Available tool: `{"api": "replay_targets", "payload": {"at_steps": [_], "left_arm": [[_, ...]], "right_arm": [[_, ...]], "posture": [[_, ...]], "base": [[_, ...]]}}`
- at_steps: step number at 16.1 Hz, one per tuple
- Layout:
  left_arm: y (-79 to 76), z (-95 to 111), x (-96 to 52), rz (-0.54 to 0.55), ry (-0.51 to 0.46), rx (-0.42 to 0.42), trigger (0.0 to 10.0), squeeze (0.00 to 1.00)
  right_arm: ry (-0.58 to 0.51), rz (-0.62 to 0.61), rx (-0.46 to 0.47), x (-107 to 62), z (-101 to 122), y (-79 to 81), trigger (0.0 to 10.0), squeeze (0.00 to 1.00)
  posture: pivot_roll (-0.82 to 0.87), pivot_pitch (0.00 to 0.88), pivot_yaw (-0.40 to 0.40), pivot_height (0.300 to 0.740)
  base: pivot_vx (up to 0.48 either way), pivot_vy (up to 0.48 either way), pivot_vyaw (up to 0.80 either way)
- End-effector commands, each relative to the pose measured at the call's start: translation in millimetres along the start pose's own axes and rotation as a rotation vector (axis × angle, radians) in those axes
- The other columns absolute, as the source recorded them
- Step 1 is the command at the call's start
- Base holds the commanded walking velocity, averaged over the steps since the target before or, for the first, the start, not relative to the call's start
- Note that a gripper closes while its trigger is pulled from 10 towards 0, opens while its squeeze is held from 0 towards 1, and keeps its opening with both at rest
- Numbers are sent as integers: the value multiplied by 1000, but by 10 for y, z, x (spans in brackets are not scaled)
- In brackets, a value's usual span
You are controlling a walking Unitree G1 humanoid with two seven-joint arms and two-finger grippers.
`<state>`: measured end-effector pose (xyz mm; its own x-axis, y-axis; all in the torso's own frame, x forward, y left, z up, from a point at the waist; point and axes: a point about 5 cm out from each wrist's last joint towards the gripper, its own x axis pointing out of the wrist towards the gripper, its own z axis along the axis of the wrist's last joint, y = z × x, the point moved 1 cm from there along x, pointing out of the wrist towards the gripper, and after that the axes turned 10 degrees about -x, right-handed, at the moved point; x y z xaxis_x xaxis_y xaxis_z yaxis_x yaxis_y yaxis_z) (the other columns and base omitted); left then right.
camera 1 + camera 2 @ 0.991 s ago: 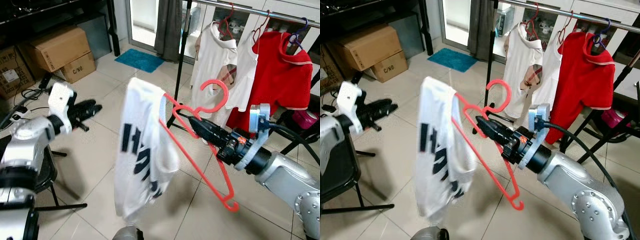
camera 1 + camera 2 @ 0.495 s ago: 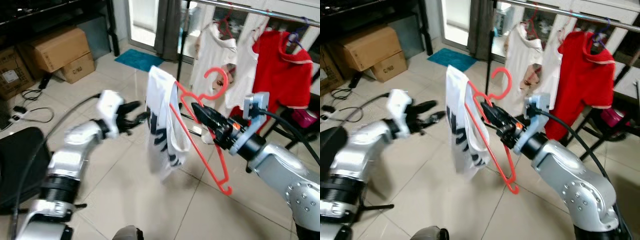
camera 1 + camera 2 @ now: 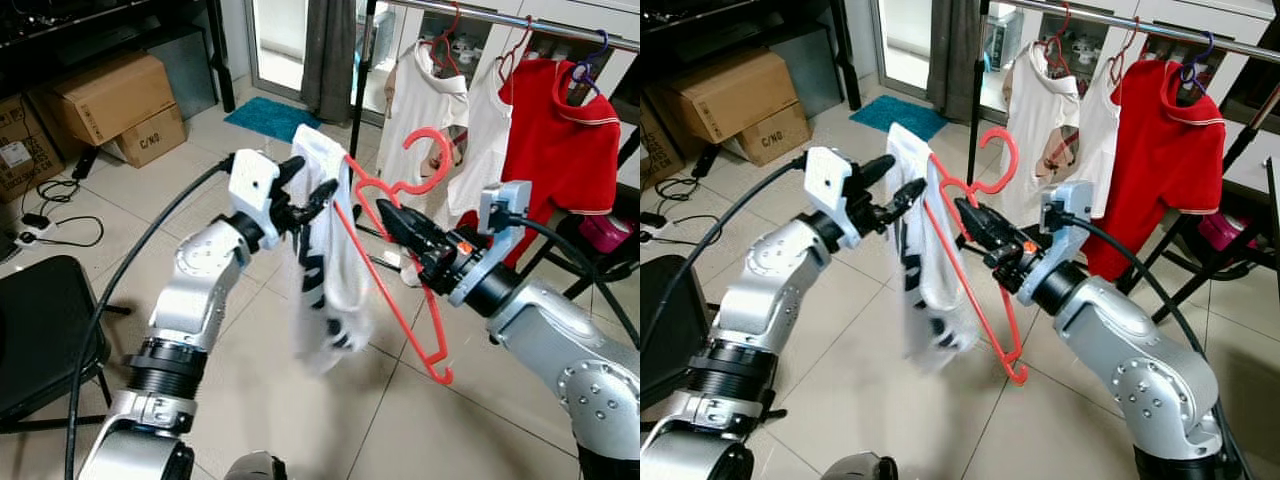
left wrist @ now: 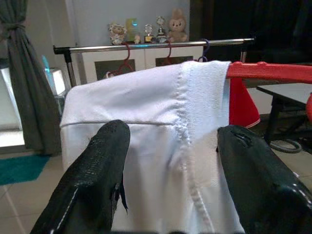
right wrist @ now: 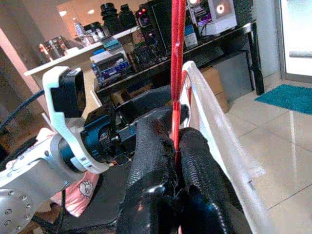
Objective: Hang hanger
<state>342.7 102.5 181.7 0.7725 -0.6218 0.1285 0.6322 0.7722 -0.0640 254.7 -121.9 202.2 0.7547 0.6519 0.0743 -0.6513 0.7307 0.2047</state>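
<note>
A red plastic hanger (image 3: 401, 292) carries a white T-shirt with dark lettering (image 3: 325, 272), held in the air in front of me. My right gripper (image 3: 386, 214) is shut on the hanger just below its hook, and the red bar runs between its pressed fingers (image 5: 157, 161). My left gripper (image 3: 306, 193) is open at the shirt's upper shoulder. Its two fingers (image 4: 100, 180) straddle the white fabric (image 4: 161, 122) without closing. Behind stands a clothes rail (image 3: 500, 16) with two white tops and a red shirt (image 3: 560, 130) on hangers.
Cardboard boxes (image 3: 110, 100) stand at the back left by a dark shelf. A black chair (image 3: 40, 330) is at my left, with cables (image 3: 50, 225) on the tiled floor. A teal mat (image 3: 280, 118) and a grey curtain (image 3: 335, 55) lie beyond the rail's black post (image 3: 362, 80).
My left arm has swung in from the left, and its open fingers now sit around the shirt's shoulder. The hanger and shirt have shifted slightly in my right gripper.
</note>
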Motion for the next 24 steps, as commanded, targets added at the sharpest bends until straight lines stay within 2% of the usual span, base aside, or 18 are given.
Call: {"api": "replay_targets", "payload": {"at_steps": [1,4,5,6,7,11,16,24], "left_arm": [[-32,54,43,-15,-7,18,10000,0],[-89,50,74,-32,-6,5,10000,0],[-98,43,81,-29,-5,0,3961,0],[-95,40,82,-24,-4,1,2471,0],[-83,31,85,-9,0,0,0,0],[-70,18,67,60,-8,23,0,0],[-102,-44,36,93,6,51,0,0],[-30,-120,71,101,56,40,0,0]], "right_arm": [[-23,8,-12,17,52,8,10000,0],[-26,11,-8,22,48,16,10000,0],[-29,12,-6,24,47,18,10000,0],[-29,12,-6,24,47,19,10000,0],[-32,12,-4,30,48,16,10000,0],[-35,-9,4,20,47,-18,10000,0],[-46,-32,15,18,59,-63,10000,0],[-53,-31,22,15,83,-80,10000,0]], "posture": [[-45,7,12,740],[-46,7,13,740],[-46,7,13,740],[-46,7,13,740],[-46,4,15,740],[-45,5,15,740],[-42,6,13,740],[-48,4,4,740]], "base": [[0,0,0],[0,0,0],[0,0,0],[0,0,0],[0,0,0],[0,0,0],[0,0,0],[0,0,0]]}}
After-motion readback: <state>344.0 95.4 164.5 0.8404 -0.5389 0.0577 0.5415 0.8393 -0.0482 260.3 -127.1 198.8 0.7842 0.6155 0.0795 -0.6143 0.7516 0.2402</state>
